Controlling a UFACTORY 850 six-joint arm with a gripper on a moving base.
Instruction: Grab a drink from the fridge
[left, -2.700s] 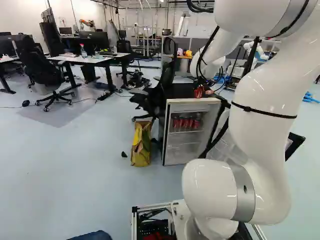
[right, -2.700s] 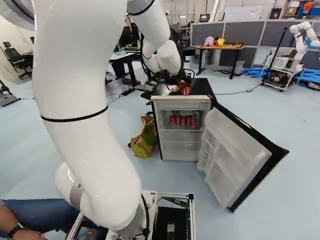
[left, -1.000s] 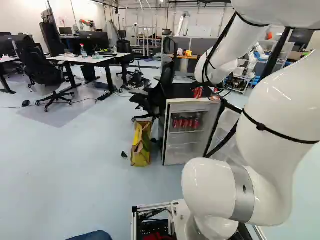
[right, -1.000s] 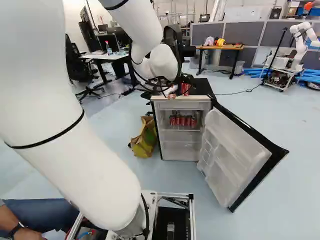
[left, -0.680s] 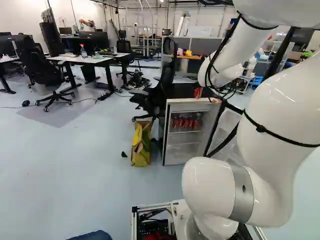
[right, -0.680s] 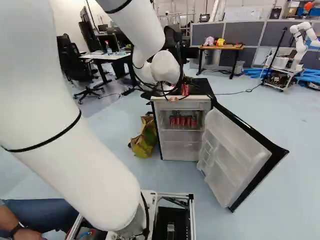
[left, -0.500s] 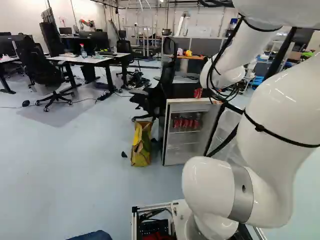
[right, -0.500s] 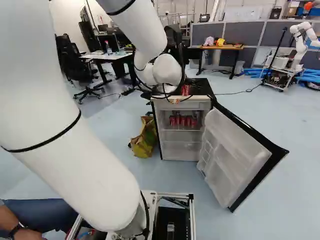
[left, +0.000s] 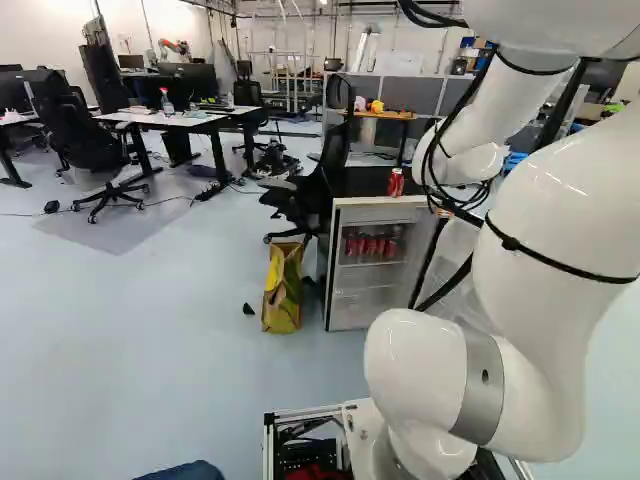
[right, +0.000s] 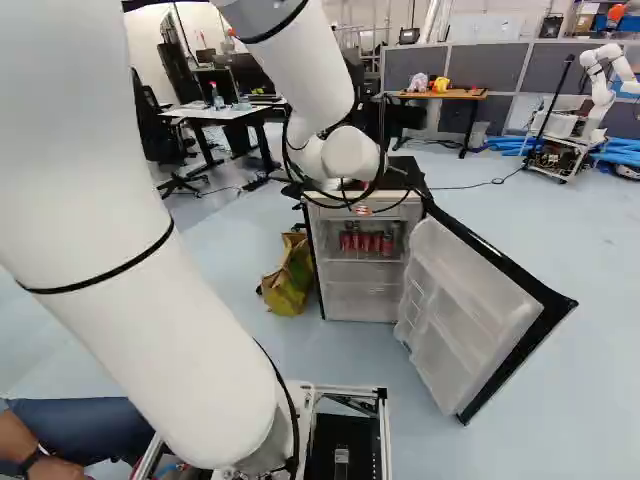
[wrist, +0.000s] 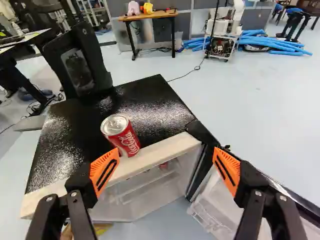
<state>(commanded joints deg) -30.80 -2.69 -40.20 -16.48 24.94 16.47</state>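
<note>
Swung a little to the right since the earlier frame, the white arm (left: 545, 205) now shows the red can (left: 396, 182) more fully in the left base view; base and can are where they were. At the far left of that view, a black office chair (left: 90, 150) stands by a white-topped desk (left: 180, 120). Centre frame, a yellow-and-brown bag (left: 282, 295) sits on the floor just beside the open fridge (left: 333, 305). Red drinks (left: 372, 246) line the fridge's upper shelf, and the can stands upright on its black top, near the front edge. Above the fridge front, left of the right base view's door, hangs the gripper (right: 363, 209), half lost among cables, as best I can make out. In the wrist view, the gripper (wrist: 166, 151) is spread wide, with the can ahead of the finger farther from the door. Right of centre in the right base view, the fridge door (right: 455, 310) stands swung out; another robot (right: 598, 85) is at upper right.
</note>
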